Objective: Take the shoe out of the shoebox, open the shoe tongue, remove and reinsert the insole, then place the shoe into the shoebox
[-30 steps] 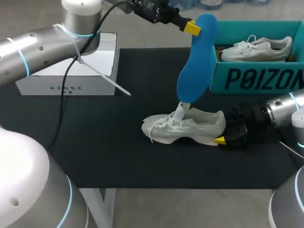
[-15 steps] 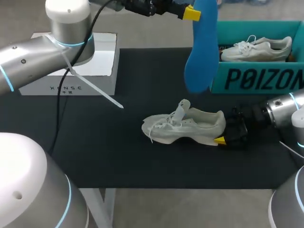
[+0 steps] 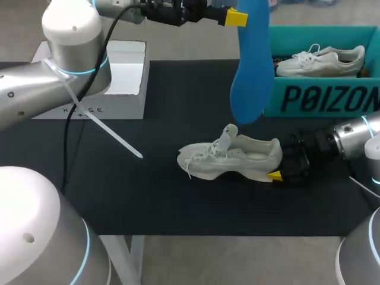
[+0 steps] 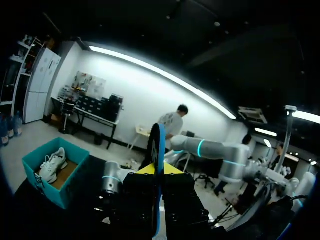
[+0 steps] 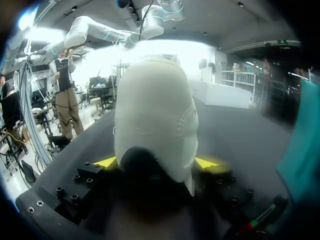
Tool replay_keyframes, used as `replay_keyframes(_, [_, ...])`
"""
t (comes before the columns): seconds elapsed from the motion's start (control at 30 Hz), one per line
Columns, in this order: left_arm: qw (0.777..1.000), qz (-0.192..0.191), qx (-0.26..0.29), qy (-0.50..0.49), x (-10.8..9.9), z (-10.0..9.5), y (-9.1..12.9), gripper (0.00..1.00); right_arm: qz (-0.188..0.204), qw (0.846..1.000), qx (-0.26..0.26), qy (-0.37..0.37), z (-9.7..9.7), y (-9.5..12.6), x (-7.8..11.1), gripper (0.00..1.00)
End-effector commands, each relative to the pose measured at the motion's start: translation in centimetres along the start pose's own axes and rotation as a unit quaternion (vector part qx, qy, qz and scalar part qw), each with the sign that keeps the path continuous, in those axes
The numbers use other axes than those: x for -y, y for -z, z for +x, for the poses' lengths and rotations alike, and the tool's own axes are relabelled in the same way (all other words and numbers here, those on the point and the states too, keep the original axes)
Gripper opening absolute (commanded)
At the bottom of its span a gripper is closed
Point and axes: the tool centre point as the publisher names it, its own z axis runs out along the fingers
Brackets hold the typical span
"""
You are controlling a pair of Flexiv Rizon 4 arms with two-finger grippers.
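Insole (image 3: 252, 65), blue and long, hangs in the upper middle of the head view, toe end down, clear of the table. The left gripper (image 3: 236, 17) pinches its upper end near the top edge of the frame. In the left wrist view the insole stands edge-on between the two yellow tips, which press it from both sides, so the claw is narrow and clamped on it.

Below the insole, at the centre of the black mat (image 3: 148, 178), the white shoe (image 3: 234, 159) sits upright on its sole. Its toe points to the left of the frame and its tongue is lifted up. The right gripper (image 3: 279, 173) lies low on the mat at the heel. In the right wrist view the heel fills the gap between its yellow tips, and both tips touch it, one on each side.

The teal shoebox (image 3: 320, 98) stands at the upper right with a second shoe (image 3: 320, 59) inside. A white box (image 3: 122, 83) sits at the upper left.
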Motion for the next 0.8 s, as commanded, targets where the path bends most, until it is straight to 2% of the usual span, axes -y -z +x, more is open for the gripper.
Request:
replay_keyframes(0.03, [1.0,0.001,-0.008,0.004,-0.2,-0.5,0.2,0.0,0.001,1.0,0.0,-0.001,-0.1,-0.4,0.4,0.0])
replay_keyframes(0.1, [1.0,-0.004,-0.024,0.013,-0.2,-0.5,0.2,0.0,0.001,1.0,0.0,-0.001,-0.1,-0.4,0.4,0.0])
replay_keyframes(0.43, [1.0,-0.006,-0.024,0.016,-0.1,-0.4,0.1,0.0,0.001,1.0,0.0,-0.001,-0.1,-0.4,0.4,0.0])
replay_keyframes(0.47, [1.0,-0.006,-0.024,0.016,-0.1,-0.4,0.1,0.0,0.001,1.0,0.0,-0.001,-0.1,-0.4,0.4,0.35])
replay_keyframes(0.5, [1.0,-0.006,-0.024,0.016,-0.1,-0.4,0.1,0.0,0.001,1.0,0.0,-0.001,-0.1,-0.4,0.4,0.93])
replay_keyframes(0.53, [1.0,-0.006,-0.024,0.016,-0.1,-0.4,0.1,0.0,0.001,1.0,0.0,-0.001,-0.1,-0.4,0.4,1.0])
replay_keyframes(0.8, [1.0,-0.006,-0.024,0.016,-0.1,-0.4,0.1,0.0,0.019,0.999,0.034,0.0,0.4,1.8,0.5,1.0])
